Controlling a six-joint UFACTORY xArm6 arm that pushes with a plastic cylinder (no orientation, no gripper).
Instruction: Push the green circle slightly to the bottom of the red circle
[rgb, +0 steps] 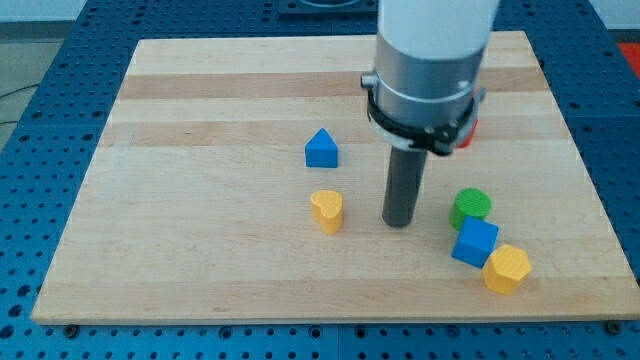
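The green circle (469, 207) stands on the wooden board (200, 200) at the view's lower right. The red circle (470, 131) is mostly hidden behind the arm's body; only a sliver shows above the green circle. My tip (400, 222) rests on the board just to the left of the green circle, with a small gap between them.
A blue cube (474, 242) touches the green circle from below. A yellow hexagon block (506, 268) lies against the blue cube at the lower right. A blue triangle (321, 149) and a yellow heart-shaped block (327, 211) lie left of my tip.
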